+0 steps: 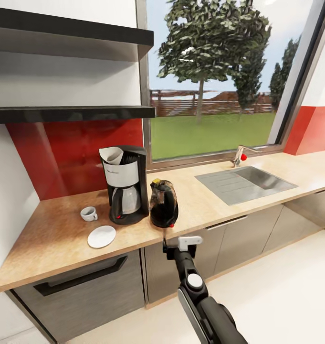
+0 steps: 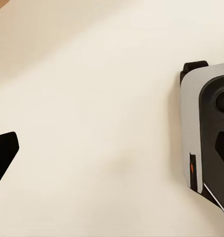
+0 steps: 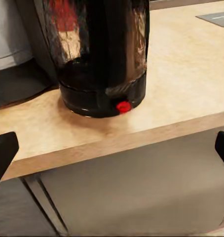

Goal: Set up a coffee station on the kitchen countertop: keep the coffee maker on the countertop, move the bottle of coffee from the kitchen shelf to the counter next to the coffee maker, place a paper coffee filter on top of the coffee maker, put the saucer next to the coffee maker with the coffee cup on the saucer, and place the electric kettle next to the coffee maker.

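nearly done: squat dark translucent kettle point(image 1: 163, 204) is set at the black drip coffee maker's point(image 1: 127, 185) three o'clock.
white paper filter point(image 1: 111, 155) is seated on top; tiny greyish cup point(image 1: 89, 213) is not yet on the flat white saucer point(image 1: 101, 236); right gripper point(image 1: 182, 244) is spread wide, empty.

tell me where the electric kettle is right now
In the head view the electric kettle stands on the kitchen countertop near its front edge, just right of the coffee maker.

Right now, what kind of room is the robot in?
A kitchen, it seems: a wooden countertop holds a steel sink with a tap, and a coffee maker stands beside a kettle.
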`<state>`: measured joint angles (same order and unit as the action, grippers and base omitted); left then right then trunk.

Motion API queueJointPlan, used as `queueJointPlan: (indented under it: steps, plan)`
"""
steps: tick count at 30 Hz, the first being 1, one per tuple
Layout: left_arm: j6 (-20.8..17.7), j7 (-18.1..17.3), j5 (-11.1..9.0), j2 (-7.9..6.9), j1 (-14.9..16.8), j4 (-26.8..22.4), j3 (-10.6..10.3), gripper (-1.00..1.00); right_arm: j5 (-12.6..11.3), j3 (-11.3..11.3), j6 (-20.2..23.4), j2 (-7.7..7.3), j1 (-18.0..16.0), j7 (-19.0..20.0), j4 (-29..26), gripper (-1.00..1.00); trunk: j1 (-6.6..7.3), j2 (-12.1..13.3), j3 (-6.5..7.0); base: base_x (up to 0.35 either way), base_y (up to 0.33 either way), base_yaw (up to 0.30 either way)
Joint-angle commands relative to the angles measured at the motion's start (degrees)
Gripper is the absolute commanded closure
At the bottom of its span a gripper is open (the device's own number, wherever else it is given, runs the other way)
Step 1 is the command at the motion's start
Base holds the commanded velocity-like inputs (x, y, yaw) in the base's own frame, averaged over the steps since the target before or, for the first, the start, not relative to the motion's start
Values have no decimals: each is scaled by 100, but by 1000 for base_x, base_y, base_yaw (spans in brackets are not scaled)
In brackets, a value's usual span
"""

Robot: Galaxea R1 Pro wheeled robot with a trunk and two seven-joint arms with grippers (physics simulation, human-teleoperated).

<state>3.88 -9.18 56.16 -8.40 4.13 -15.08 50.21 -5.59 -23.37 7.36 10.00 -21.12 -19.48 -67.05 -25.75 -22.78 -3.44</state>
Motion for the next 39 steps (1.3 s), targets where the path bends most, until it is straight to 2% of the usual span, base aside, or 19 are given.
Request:
queueJointPlan:
  steps: [1, 5, 7, 8, 9, 10, 12, 13, 14, 17, 18, 20, 28, 39]
  plan:
    - [25, -34, 57, 4, 7, -4, 46, -100, -75, -10, 15, 0, -6, -38, 183, -100, -3, -13, -13, -13, 0, 0]
    - [25, -39, 62, 47, 12, -4, 33, -100, -141, -10, -209, 0, -6, -38, 1120, -100, -3, -13, -13, -4, 0, 0]
    - [25, -39, 62, 58, 16, -4, 26, -100, -326, -10, -456, 0, -6, -38, 1812, -100, -3, -13, -13, -1, 0, 0]
    - [25, -39, 64, 61, 16, -4, 24, -100, -402, -10, -491, 0, -4, -38, 1964, -100, -3, -13, -13, 0, 0, 0]
    - [26, -39, 67, 71, 17, -4, 20, -100, -693, -7, -563, 0, -2, -38, 2412, -100, -3, -13, -13, 0, 0, 0]
    - [28, -39, 68, 74, 17, -4, 19, -100, -808, -5, -578, 0, -3, -36, 2565, -100, -3, -13, -13, 0, 0, 0]
    - [29, -40, 70, 80, 18, 0, 17, -100, -1315, -6, -629, 0, -5, -26, 3227, -100, -3, -13, -13, 0, 0, 0]
    - [30, -40, 70, 80, 18, -1, 16, -100, -1434, -6, -649, 0, -5, -23, 3389, -100, -3, -13, -13, 0, 0, 0]
    - [26, -42, 73, 83, 18, 0, 14, -100, -1947, -7, -782, 0, -5, -14, 4427, -100, -3, -13, -13, 0, 0, 0]
    - [25, -45, 89, 84, 18, 5, 8, -100, -2056, -9, -802, 0, -6, -11, 5174, -100, -3, -13, -13, 0, 0, 0]
    - [32, -48, 97, 94, 18, 7, 7, -100, -2066, -14, -795, -9, -6, 2, 5720, -100, -3, -13, -13, 0, 0, 0]
    - [33, -48, 104, 106, 28, 5, 7, -100, -2080, -17, -790, -27, -6, 11, 6145, -100, -3, -13, -17, 0, 0, 60]
    - [104, -40, 73, 104, 31, 37, 13, -100, -2075, -25, -789, -35, -6, 15, 6345, -100, -3, -13, -64, 0, 0, 175]
    - [139, -40, 54, 187, 35, 75, 24, -100, -2060, -32, -780, -47, -6, 16, 6388, -100, -3, -13, -127, 0, 0, 226]
